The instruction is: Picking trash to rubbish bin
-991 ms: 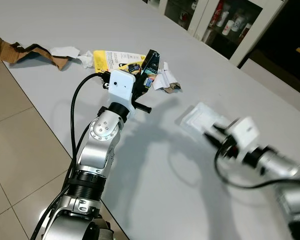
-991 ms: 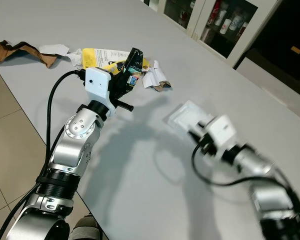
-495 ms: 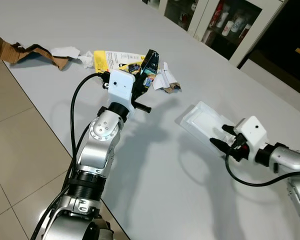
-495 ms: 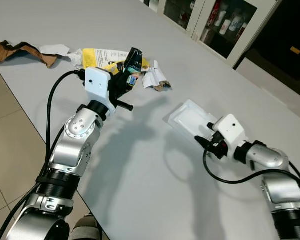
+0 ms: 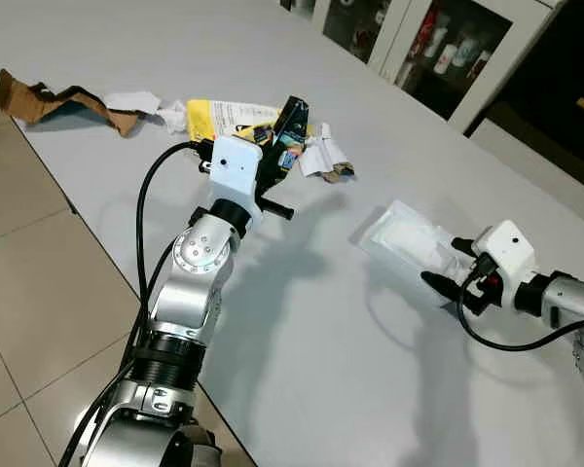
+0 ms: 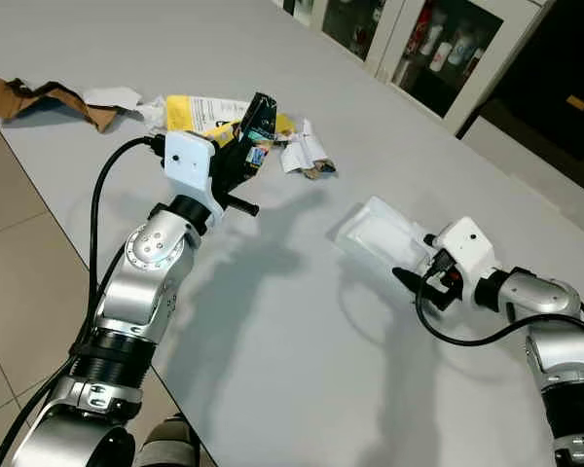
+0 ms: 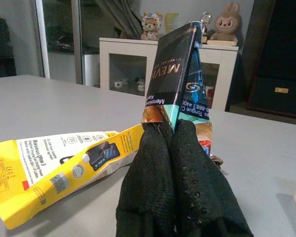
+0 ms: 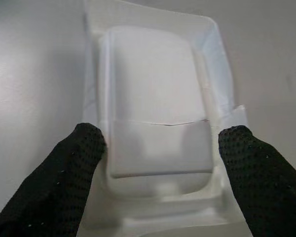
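My left gripper [image 7: 172,133] is shut on a dark snack wrapper [image 7: 180,79], held upright above the table; the same wrapper [image 5: 292,125] shows over the litter pile. A white tray [image 5: 406,240] lies flat on the grey table [image 5: 302,321] to the right. My right gripper [image 5: 450,263] stands open at the tray's near end, its fingers [image 8: 84,158] on either side of the tray [image 8: 153,123], just above it. A yellow package [image 5: 229,115] lies behind the left gripper.
Torn brown cardboard [image 5: 49,99], crumpled white paper [image 5: 134,101] and small paper scraps [image 5: 323,158] lie along the table's far left. The table edge [image 5: 88,229] drops to a tiled floor on the left. A glass-door cabinet [image 5: 423,44] stands beyond.
My right arm has drawn back to the right, so its open fingers now sit at the white tray's near end. The left gripper has kept still with the wrapper.
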`<state>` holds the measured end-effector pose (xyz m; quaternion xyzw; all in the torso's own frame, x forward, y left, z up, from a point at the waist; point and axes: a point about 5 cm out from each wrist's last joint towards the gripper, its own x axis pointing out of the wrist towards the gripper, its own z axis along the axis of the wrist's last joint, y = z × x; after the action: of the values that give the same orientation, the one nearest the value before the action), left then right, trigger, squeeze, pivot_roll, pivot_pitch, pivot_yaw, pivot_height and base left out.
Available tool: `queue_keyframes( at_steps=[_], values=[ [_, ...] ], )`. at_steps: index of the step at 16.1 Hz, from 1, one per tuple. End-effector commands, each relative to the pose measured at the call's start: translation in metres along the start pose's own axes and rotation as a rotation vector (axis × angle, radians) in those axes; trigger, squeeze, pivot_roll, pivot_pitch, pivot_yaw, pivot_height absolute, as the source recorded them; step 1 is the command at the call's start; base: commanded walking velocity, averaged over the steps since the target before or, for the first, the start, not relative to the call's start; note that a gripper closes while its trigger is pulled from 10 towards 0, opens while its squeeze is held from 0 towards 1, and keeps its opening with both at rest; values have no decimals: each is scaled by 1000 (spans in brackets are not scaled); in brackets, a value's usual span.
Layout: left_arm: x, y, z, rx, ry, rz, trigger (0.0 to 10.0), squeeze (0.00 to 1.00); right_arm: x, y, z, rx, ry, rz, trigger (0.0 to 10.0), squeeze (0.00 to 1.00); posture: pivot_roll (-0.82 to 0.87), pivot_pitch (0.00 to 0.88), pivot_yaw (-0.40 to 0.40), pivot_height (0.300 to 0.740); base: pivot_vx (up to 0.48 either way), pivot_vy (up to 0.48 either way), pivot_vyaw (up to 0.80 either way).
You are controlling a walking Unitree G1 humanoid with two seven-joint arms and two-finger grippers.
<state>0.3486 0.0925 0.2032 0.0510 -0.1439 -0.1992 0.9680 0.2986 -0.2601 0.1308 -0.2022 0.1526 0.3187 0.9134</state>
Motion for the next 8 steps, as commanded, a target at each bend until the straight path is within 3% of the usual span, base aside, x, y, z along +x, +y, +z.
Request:
queue_keyframes(
  at_steps=[1, 5, 6, 7, 8],
  values=[
    [1, -6, 1, -5, -5, -15, 10000, 0, 0, 23, -35, 52, 144, 122, 10000, 1000, 203, 181, -160, 740, 0, 0, 0],
    [0, -6, 1, -6, -4, -17, 10000, 0, 6, 59, -54, 138, 191, 305, 10000, 1000, 205, 184, -162, 740, 0, 0, 0],
    [1, -7, 2, -7, -5, -19, 10000, 0, 6, 69, -59, 152, 205, 351, 10000, 714, 205, 184, -162, 740, 0, 0, 0],
    [1, -7, 2, -7, -6, -21, 10000, 0, 6, 78, -63, 151, 217, 390, 10000, 0, 205, 184, -162, 740, 0, 0, 0],
    [1, -7, 2, -7, -5, -21, 10000, 0, 7, 85, -67, 152, 228, 406, 10000, 0, 208, 183, -161, 740, 0, 0, 0]
  ],
)
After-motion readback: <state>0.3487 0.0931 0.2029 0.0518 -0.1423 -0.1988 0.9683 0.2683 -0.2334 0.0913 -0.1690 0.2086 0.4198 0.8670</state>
